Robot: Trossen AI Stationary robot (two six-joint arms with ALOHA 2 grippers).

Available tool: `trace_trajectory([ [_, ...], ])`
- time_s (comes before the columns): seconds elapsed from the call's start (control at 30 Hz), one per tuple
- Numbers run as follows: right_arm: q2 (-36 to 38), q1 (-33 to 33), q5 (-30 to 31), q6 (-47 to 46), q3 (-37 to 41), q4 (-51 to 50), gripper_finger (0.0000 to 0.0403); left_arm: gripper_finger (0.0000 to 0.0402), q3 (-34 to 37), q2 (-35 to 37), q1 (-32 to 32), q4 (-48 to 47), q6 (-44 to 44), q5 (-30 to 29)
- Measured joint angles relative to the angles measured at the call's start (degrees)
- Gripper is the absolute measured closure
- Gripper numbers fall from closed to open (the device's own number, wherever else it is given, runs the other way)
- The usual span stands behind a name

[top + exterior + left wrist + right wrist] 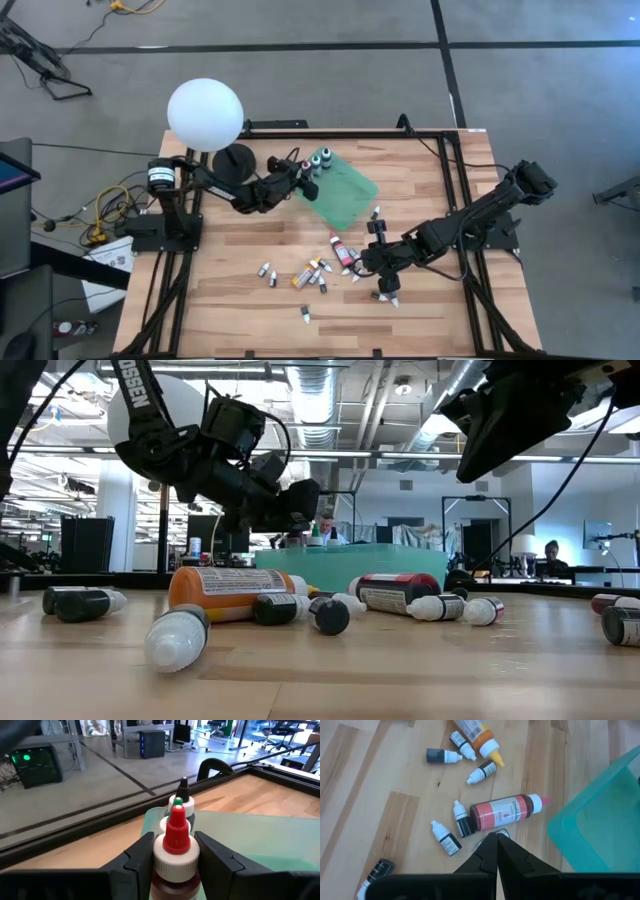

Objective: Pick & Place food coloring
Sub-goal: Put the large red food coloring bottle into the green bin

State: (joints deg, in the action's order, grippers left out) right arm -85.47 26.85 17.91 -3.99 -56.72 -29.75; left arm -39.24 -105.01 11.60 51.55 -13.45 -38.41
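Note:
My left gripper (303, 181) is over the green tray's (348, 203) far left corner, shut on a dark red food coloring bottle (175, 845) with a white cap and red tip. Two more bottles, green-tipped (178, 803) and black-tipped (183, 787), stand upright in that corner behind it. My right gripper (372, 262) (496, 842) hangs shut above the loose bottles lying on the table. A pink-capped bottle (502, 812) lies just beyond its fingertips, with small white-tipped droppers (445, 837) and an orange bottle (230, 590) around it. My left gripper pinches the red-tipped bottle by its white cap (175, 860) between the two fingers (142, 857), which come nearly level from the table's left. The bottle stands upright over the tray's corner. Whether its base rests on the tray is hidden.
A white globe lamp (205, 115) on a black base stands at the table's far left, close behind my left arm. Several small bottles lie scattered across the table's near middle (300, 275). People sit in the room beyond the table (552, 555).

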Motion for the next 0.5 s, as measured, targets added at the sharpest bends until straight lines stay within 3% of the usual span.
trace_trajectory([
  [0.5,0.0,0.0,0.0,-0.04,-0.01,0.21,0.0403,0.0282,-1.32,-1.2,0.02,-1.47,1.01,-1.31],
])
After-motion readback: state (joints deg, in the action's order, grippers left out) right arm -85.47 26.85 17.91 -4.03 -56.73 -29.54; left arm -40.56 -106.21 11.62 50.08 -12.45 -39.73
